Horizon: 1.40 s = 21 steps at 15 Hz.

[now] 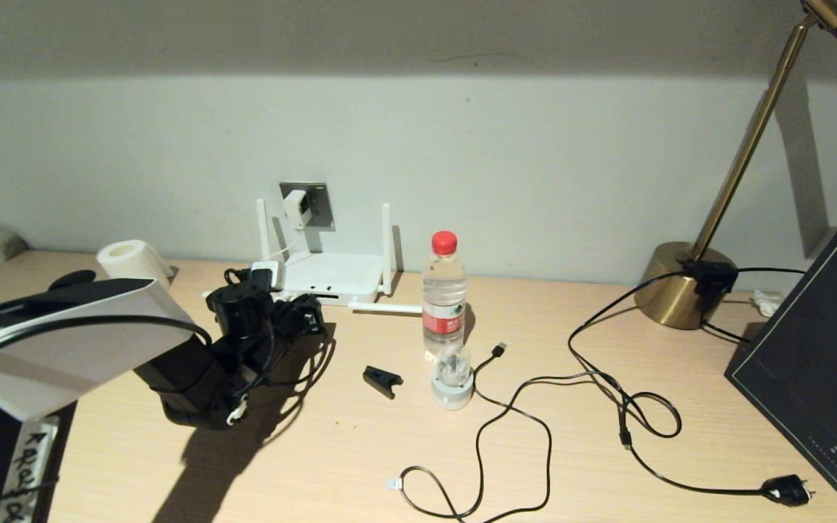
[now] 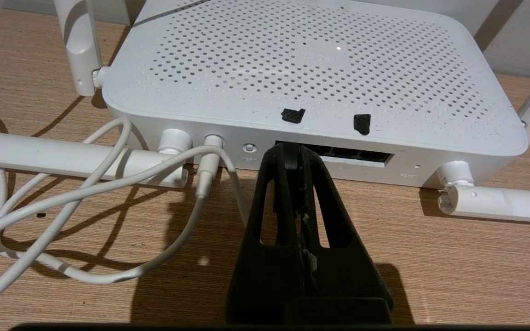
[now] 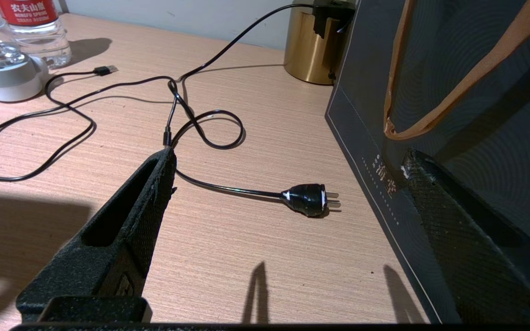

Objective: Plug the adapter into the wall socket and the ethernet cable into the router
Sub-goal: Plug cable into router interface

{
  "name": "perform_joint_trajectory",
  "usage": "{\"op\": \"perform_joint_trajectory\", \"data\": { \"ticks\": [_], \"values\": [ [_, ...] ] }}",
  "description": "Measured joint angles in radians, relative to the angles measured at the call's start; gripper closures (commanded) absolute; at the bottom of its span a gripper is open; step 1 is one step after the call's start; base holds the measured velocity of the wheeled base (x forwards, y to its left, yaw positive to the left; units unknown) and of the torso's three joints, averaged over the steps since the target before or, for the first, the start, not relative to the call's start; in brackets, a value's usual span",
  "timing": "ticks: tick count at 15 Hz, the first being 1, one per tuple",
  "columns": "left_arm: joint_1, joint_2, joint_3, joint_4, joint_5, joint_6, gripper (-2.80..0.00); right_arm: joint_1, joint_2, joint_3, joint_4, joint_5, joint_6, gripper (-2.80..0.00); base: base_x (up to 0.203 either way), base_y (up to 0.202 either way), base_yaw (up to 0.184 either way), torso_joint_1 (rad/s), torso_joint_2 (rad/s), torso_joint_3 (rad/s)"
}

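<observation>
The white router (image 1: 331, 274) sits against the wall under the grey wall socket (image 1: 317, 207). The white adapter (image 1: 295, 206) sits in that socket, and its white cord (image 2: 108, 184) runs down to the router's (image 2: 311, 69) front. My left gripper (image 2: 291, 154) is shut on the dark plug of the ethernet cable (image 2: 289, 158). The tips are right at the left end of the router's dark port slot (image 2: 357, 156). In the head view the left gripper (image 1: 302, 314) is at the router's front, with black cable (image 1: 324, 356) looped below it. My right gripper (image 3: 288, 156) hangs open above the table.
A water bottle (image 1: 444, 290), a small white gadget (image 1: 452, 385) and a black clip (image 1: 382, 380) stand right of the router. Thin black cables (image 1: 513, 414) and a mains plug (image 3: 308, 199) lie across the table. A brass lamp base (image 1: 676, 287) and a black bag (image 3: 453, 115) are at the right.
</observation>
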Motion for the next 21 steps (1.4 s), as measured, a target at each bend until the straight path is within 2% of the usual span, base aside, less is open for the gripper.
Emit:
{"op": "perform_joint_trajectory", "data": {
  "ticks": [21],
  "values": [
    [0.004, 0.011, -0.004, 0.002, -0.003, 0.000, 0.00, 0.000, 0.000, 0.000, 0.000, 0.000, 0.000, -2.80, 0.000, 0.000, 0.000, 0.000, 0.00, 0.000]
  ]
}}
